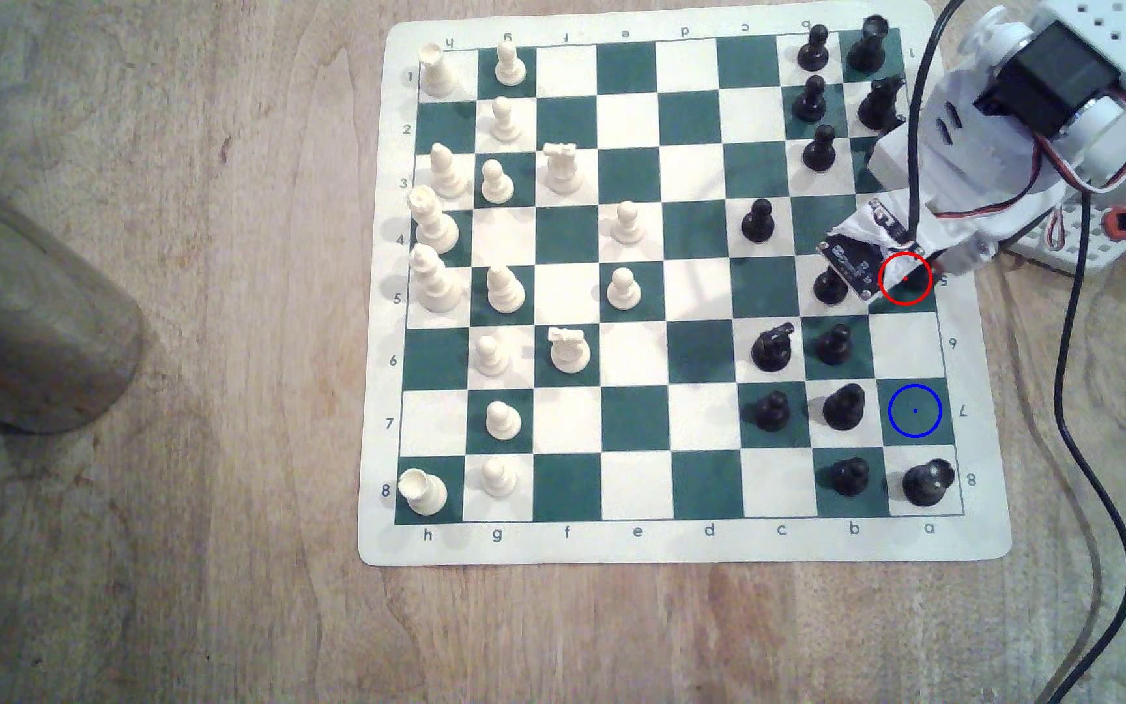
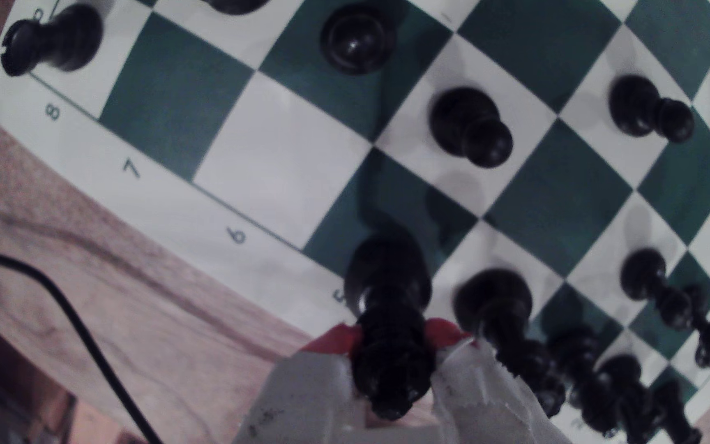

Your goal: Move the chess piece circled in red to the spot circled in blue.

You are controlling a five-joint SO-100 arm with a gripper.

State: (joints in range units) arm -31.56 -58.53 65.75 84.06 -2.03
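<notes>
One step looks done: our claw (image 2: 391, 341) is clamped on the piece (image 2: 389, 324), red tips pressing each side of its upper stem. We judge it's at its start square w/ the red ring (image 1: 905, 278); base seems on or barely off the board, can't tell which. Left: lift, carry, set on the spot (image 1: 914, 410), two squares from the red ring along the board (image 1: 682, 541) edge, bare. Exterior view: arm covers the piece; wrist view's blurry.
</notes>
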